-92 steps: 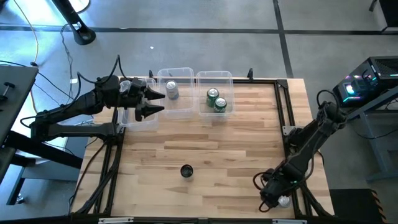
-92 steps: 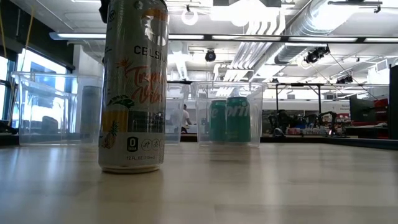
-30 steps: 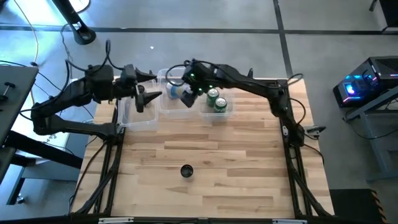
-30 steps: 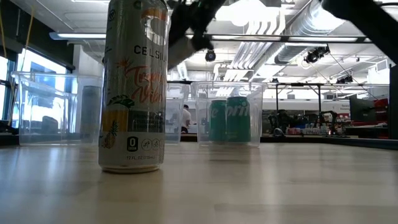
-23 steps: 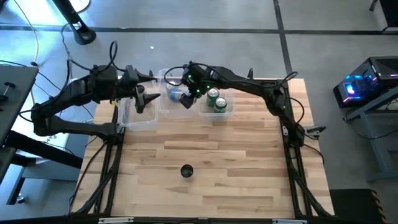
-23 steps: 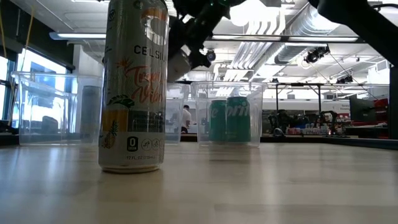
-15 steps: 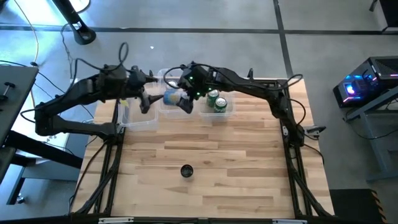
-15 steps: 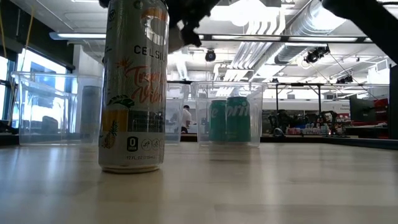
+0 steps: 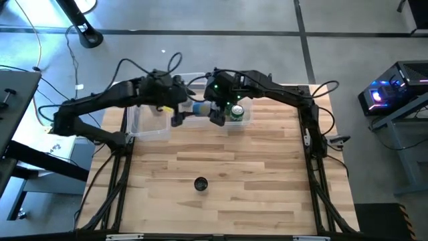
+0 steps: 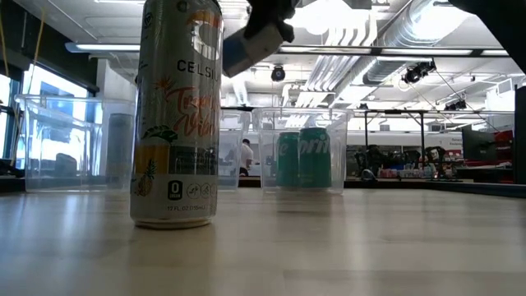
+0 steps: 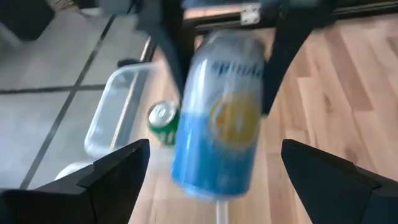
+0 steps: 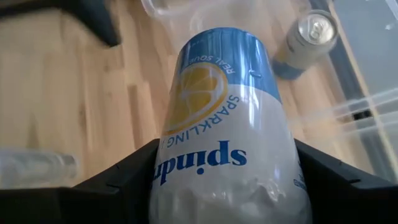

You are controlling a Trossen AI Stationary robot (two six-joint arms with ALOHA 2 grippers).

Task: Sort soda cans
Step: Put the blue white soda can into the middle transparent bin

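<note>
A blue-and-white soda can (image 9: pixel 200 107) hangs in the air over the middle clear bin (image 9: pixel 189 120), shut in my right gripper (image 9: pixel 215 112). My left gripper (image 9: pixel 175 115) faces the can's blue end; its open fingers stand on either side (image 11: pixel 221 180) without touching it. A can with a dark top (image 9: pixel 200 184) stands upright on its base near the table's near edge and looms large in the low view (image 10: pixel 177 115). Green cans (image 10: pixel 302 156) stand in the right bin. A pale can (image 12: pixel 308 37) stands in the middle bin. My right gripper pinches the can's white lettered half (image 12: pixel 217 162) between its two fingers (image 11: pixel 287 50). It comes steeply down from the table's right, with the fingers lying along the can. The can is lifted clear and tilted, its blue end (image 11: pixel 214 168) pointing toward the left gripper.
Three clear bins line the far edge: left (image 9: pixel 148 127), middle, right (image 9: pixel 242 84). A black frame rail (image 9: pixel 314 154) runs round the wooden table. Bare wood (image 9: pixel 221 161) lies between the bins and the near can.
The right gripper carried the blue-and-white can from the table's near right corner up to above the middle bin. The left gripper swung toward the table's right, up to the can's blue end, staying open.
</note>
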